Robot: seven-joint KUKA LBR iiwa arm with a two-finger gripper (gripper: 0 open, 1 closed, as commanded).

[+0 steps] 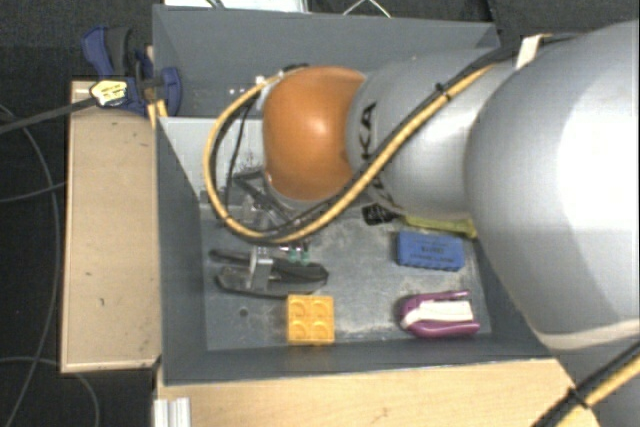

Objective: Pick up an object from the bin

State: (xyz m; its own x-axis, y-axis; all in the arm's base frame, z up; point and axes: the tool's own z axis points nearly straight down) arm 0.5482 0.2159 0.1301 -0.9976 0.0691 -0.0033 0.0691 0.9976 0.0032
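My gripper (pixel 254 207) hangs low over the left part of the bin, mostly hidden under the arm's orange cover. Right below it a black, flat, elongated tool (pixel 268 275) with a small green spot lies on the bin floor, and the gripper's lower end reaches down to it. A yellow studded toy brick (pixel 310 319) sits just in front of the tool, near the bin's front wall.
A blue rectangular block (pixel 431 250) lies right of centre, and a purple-and-white object (pixel 439 315) rests near the front right corner. A small black thing (pixel 376 214) peeks out under the arm. The arm covers the back and right of the bin.
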